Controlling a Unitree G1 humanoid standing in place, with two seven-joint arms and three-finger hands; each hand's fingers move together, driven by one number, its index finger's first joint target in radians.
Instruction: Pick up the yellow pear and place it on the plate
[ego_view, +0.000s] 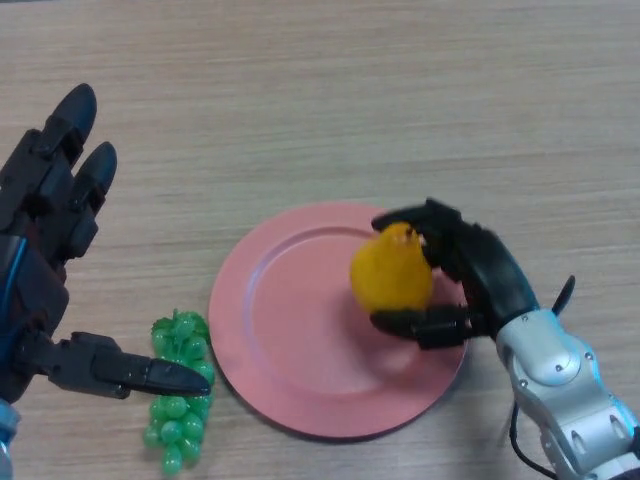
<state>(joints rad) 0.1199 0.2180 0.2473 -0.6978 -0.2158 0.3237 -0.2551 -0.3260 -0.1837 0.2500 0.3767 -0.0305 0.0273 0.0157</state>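
Note:
The yellow pear (391, 272) is over the right half of the pink plate (290, 330), and whether it rests on the plate I cannot tell. My right hand (478, 272) comes in from the lower right and is shut on the pear, fingers curled over its top and thumb under its near side. My left hand (45, 240) is at the left edge with straight fingers, holding nothing, its thumb reaching toward the grapes.
A bunch of green grapes (179, 395) lies on the wooden table (320, 100) just left of the plate, partly under my left thumb.

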